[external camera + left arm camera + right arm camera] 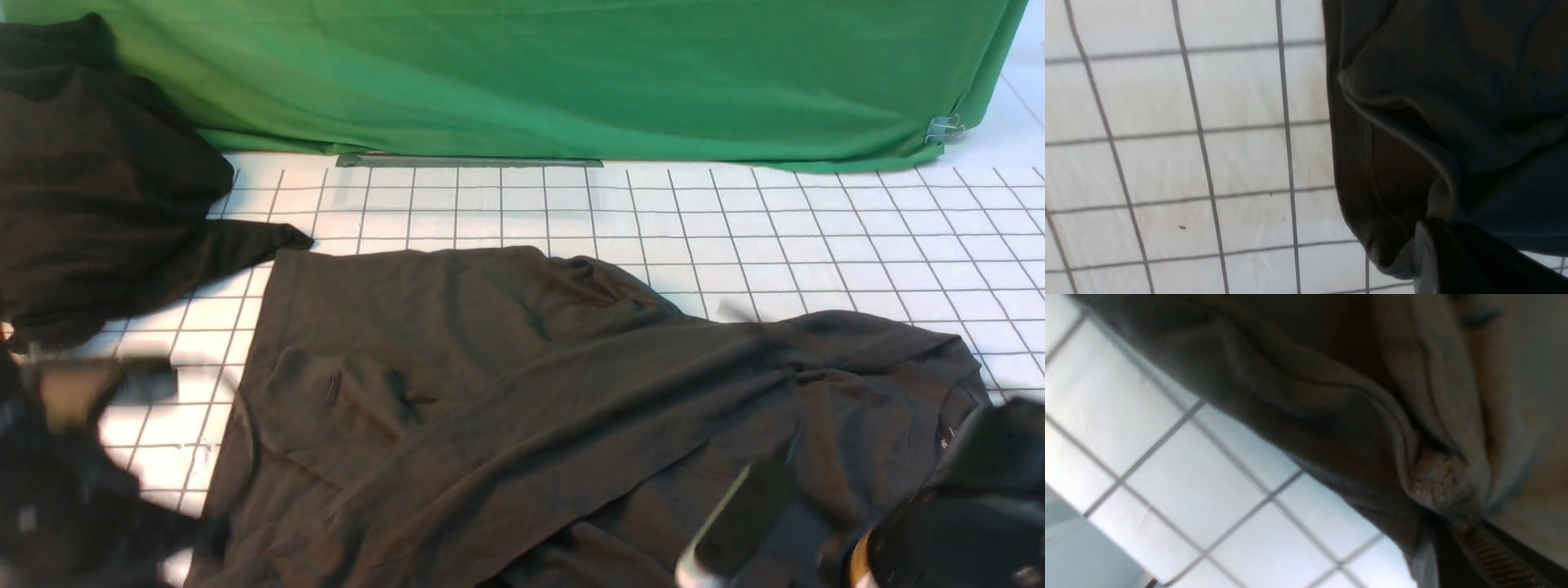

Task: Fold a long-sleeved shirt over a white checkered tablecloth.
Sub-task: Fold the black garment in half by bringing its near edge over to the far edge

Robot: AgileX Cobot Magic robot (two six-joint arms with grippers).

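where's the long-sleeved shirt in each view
front: long-sleeved shirt spread across the middle, toward the near edge
left wrist: its hemmed edge fills nearly half the picture
right wrist: bunched folds fill over half
shared landmark: white checkered tablecloth beneath it, in all three

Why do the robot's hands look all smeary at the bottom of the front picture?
Front view: the left hand and right hand are streaked with motion blur, while the shirt and tablecloth look sharp. Left wrist view: the grid lines are crisp. Right wrist view: soft and bluish, the shirt probably too near the lens to focus.
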